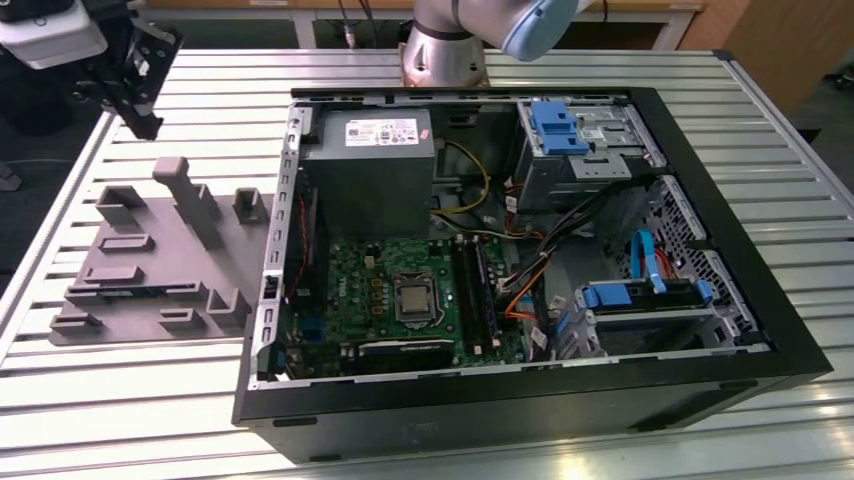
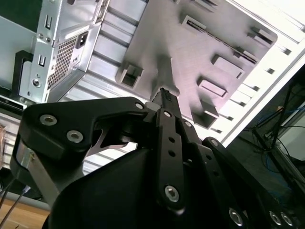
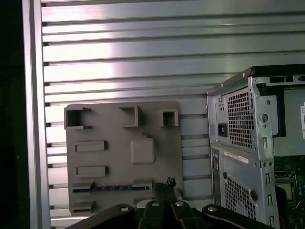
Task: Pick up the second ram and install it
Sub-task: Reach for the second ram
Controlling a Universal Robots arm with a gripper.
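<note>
Hand (image 1: pixel 144 127) hangs at the exterior view's far left, up off the desk (image 1: pixel 147 400), fingers pointing down. Fingers together, nothing clamped between them; both wrist views show the tips closed on air (second wrist view, hand (image 2: pixel 164 93); first wrist view, hand (image 3: pixel 165 183)).

Below it lies the grey fixture (image 1: pixel 160 245), flat on the slatted desk, just beside the open case (image 1: pixel 534 405). The hand is clear of the fixture, touching none of it. In the second wrist view the closed tips line up with the tall post (image 2: pixel 164 71) that stands on the plate. How far above the post they are, I cannot tell.

Ram (image 3: pixel 112 188): sits in the fixture, on its long edge, in a low holder between two grey blocks. It shows as a thin dark strip running along one side of the plate. That side is opposite the row of three taller blocks (image 3: pixel 128 116). The ram is not lifted and not touched.

Case lies on its side with the cover off, its rear panel (image 3: pixel 240 124) facing the fixture. Inside: power supply (image 1: pixel 371 165) at the far end in the exterior view, green motherboard (image 1: pixel 350 285) nearer, black slots (image 1: pixel 477 290) just beside the processor socket (image 1: pixel 416 298). Whether any slot is filled, I cannot tell. Blue drive brackets (image 1: pixel 558 125) sit toward the exterior view's right.
</note>
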